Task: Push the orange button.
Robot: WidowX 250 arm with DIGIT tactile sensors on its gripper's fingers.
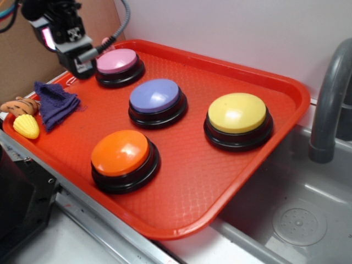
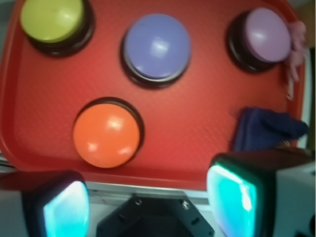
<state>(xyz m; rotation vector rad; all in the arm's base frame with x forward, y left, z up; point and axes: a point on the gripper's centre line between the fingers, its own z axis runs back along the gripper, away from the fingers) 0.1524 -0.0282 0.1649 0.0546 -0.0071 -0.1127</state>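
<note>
The orange button (image 1: 121, 154) (image 2: 106, 134), a glossy orange dome on a black round base, sits near the front edge of the red tray (image 1: 220, 181) (image 2: 197, 123). My gripper (image 1: 63, 47) (image 2: 148, 197) hangs high above the tray's back left corner, beside the pink button and well away from the orange one. It is open. In the wrist view its two cyan-lit pads (image 2: 232, 197) stand wide apart with nothing between them, and the orange button lies ahead and left of the gap.
Also on the tray are a yellow button (image 1: 237, 113), a blue-purple button (image 1: 155, 96), a pink button (image 1: 117, 60) and a folded blue cloth (image 1: 55, 102). A toy corn cob (image 1: 26, 126) lies at the left rim. A sink (image 1: 297, 220) and grey faucet (image 1: 330, 99) stand to the right.
</note>
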